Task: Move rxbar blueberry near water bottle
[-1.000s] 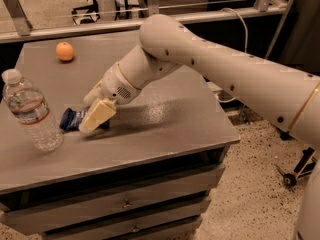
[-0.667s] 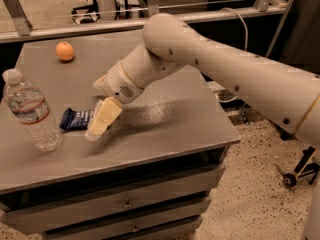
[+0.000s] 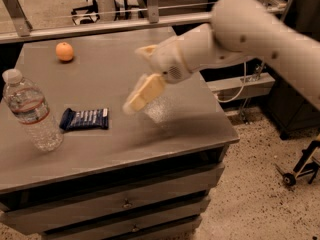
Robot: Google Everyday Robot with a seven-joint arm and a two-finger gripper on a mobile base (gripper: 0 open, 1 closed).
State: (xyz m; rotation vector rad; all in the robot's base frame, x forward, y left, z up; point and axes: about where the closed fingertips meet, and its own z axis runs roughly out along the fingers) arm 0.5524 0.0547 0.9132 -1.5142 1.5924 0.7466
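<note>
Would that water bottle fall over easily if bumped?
Likely yes: the water bottle stands upright, tall and narrow, so a high nudge may tip it. Its ribbed plastic probably flexes when squeezed. The gripper hangs above the table, right of the rxbar blueberry, touching neither.

Rxbar blueberry (image 3: 85, 119) lying just beside the water bottle (image 3: 31, 111) on the worktop (image 3: 115, 59)
The bar's dark navy wrapper with pale lettering lies flat, close to the bottle's base. The clear, ribbed, white-capped bottle stands upright near the worktop's edge. The gripper (image 3: 131, 104) hangs above the worktop, apart from the bar.
</note>
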